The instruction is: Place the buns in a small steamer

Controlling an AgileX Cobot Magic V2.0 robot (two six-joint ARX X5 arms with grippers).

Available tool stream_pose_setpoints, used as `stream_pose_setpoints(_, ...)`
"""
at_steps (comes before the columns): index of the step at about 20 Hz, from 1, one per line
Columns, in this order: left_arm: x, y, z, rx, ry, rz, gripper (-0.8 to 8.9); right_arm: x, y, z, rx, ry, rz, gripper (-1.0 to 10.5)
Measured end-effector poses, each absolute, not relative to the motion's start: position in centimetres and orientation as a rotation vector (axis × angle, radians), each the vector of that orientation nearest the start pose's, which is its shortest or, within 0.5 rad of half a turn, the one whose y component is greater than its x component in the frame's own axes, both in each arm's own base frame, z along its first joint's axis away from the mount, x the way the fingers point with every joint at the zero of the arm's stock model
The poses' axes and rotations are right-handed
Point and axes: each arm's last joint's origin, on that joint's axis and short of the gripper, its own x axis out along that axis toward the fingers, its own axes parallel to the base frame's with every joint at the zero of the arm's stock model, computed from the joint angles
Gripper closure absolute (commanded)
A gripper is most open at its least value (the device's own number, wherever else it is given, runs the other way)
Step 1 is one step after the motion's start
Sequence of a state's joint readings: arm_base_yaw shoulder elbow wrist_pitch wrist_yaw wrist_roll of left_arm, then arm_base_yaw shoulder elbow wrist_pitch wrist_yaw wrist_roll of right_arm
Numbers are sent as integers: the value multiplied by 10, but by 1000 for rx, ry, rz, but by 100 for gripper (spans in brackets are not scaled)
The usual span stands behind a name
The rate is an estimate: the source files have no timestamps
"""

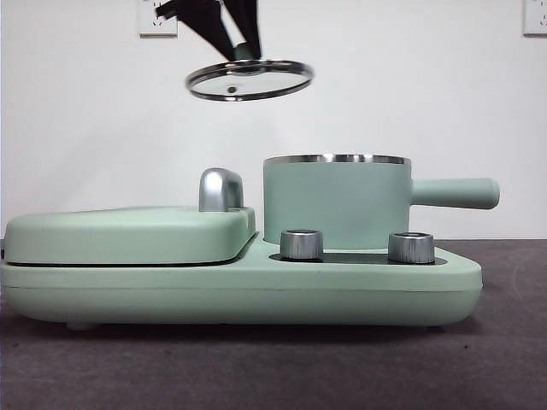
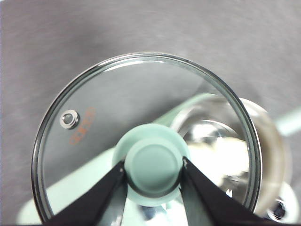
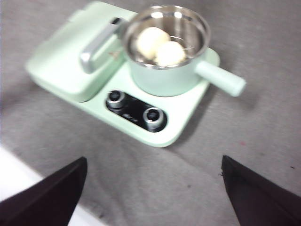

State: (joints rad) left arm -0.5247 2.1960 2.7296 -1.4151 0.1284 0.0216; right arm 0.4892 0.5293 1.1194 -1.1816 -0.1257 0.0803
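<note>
buns [image 3: 160, 46]: both lie together inside the small steamer [image 1: 337, 203], well ahead of the right gripper [image 3: 153, 197], whose fingers are spread wide and empty.
lid [image 1: 249, 79]: off the pot, tilted, held above and to one side.
left gripper [image 2: 154, 170]: fingers clamped on the lid's green knob [image 2: 153, 165], likely for covering the pot.

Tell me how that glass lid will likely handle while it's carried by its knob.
The lid looks rigid and probably fragile: clear glass in a steel rim. Held only at the knob by the left gripper, it hangs slightly tilted, so it may swing or slip.
</note>
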Motion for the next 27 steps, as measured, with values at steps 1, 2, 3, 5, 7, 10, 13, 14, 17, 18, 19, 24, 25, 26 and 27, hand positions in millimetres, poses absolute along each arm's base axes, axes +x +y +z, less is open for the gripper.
stream_pose_setpoints(1, 354, -219, 419, 204, 872, -637, 694, 27, 19, 365, -22, 589, 585, 489)
stream_pose_setpoints(2, 349, -227, 419, 215, 870, -658, 694, 19, 15, 361, -16, 565, 593, 489)
stream_pose_setpoints(3, 345, -233, 419, 223, 869, -676, 694, 14, 13, 358, -7, 549, 609, 489)
stream_pose_setpoints(5, 335, -247, 419, 242, 866, -715, 694, 6, 9, 353, 11, 524, 634, 490)
stream_pose_setpoints(7, 327, -258, 419, 256, 864, -745, 694, 2, 7, 353, 24, 510, 633, 490)
stream_pose_setpoints(10, 319, -268, 418, 270, 866, -772, 697, 2, 7, 353, 32, 511, 632, 489)
stream_pose_setpoints(13, 315, -277, 411, 288, 893, -790, 791, 2, 7, 353, 33, 511, 632, 490)
stream_pose_setpoints(14, 315, -279, 409, 294, 903, -794, 794, 2, 7, 353, 33, 511, 632, 490)
stream_pose_setpoints(17, 316, -283, 398, 310, 947, -791, 795, 2, 7, 353, 34, 504, 633, 490)
stream_pose_setpoints(18, 318, -283, 393, 314, 963, -788, 796, 2, 7, 353, 34, 503, 633, 490)
stream_pose_setpoints(19, 318, -284, 390, 319, 976, -786, 796, 2, 7, 353, 34, 503, 633, 490)
stream_pose_setpoints(24, 322, -287, 379, 337, 1014, -784, 797, 2, 7, 353, 35, 501, 633, 490)
stream_pose_setpoints(25, 323, -288, 377, 338, 1008, -786, 797, 2, 7, 353, 35, 500, 633, 490)
stream_pose_setpoints(26, 326, -290, 375, 335, 995, -789, 797, 2, 7, 353, 35, 500, 633, 490)
stream_pose_setpoints(27, 328, -293, 372, 335, 987, -791, 797, 2, 7, 353, 35, 500, 633, 490)
